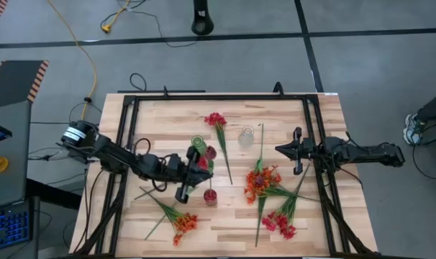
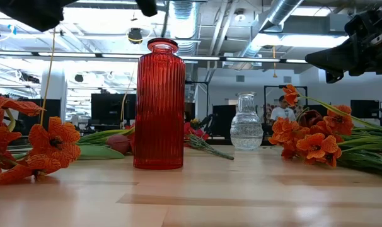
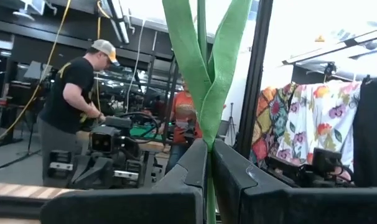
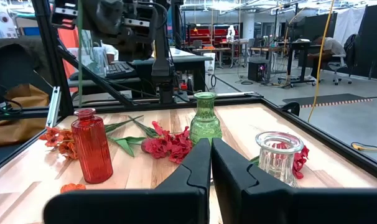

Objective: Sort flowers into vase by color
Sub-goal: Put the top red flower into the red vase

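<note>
Left gripper (image 1: pixel 195 164), frame centre: clenched on a flower stalk (image 3: pixel 208 81), held upright, likely for vase insertion; right gripper (image 1: pixel 296 151), centre-right: clenched, empty, idle

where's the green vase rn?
High view: the green vase stands left of table centre, beside the left tool, with the red vase nearer the front edge.

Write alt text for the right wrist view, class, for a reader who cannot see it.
Three vases stand on the wooden table beyond the right claw, whose fingers are shut together: a red vase, a green vase and a clear vase. Pinkish-red flowers lie between the red and green vases, orange flowers behind the red one.
</note>
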{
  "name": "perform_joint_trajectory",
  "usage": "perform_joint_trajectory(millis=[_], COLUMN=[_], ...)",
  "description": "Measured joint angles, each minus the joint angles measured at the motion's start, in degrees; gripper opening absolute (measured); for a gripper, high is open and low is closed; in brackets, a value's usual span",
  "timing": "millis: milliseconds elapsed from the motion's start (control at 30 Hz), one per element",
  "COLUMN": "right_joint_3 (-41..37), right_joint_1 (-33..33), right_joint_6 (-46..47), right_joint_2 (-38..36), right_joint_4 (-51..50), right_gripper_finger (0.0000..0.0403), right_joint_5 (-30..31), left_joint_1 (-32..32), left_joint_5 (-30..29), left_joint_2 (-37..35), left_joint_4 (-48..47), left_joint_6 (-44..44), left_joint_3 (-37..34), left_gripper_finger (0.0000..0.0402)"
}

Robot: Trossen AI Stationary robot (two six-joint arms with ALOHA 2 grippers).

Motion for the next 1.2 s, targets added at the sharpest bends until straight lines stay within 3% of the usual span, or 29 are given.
perform_joint_trajectory(millis=[600, 1200], right_joint_3=[0.0, 0.0], right_joint_1=[-0.01, -0.02], right_joint_6=[0.0, 0.0], right_joint_2=[-0.02, -0.02], right_joint_4=[0.0, -0.02], right_gripper_finger=[0.0043, 0.0043], right_joint_5=[0.01, 0.02], left_joint_1=[0.0, -0.04], left_joint_5=[1.04, 1.18], left_joint_2=[1.33, 1.31], left_joint_4=[-1.24, -9.87], left_joint_6=[3.24, 3.35], left_joint_3=[0.9, 0.9], left_gripper_finger=[0.0, 0.0])
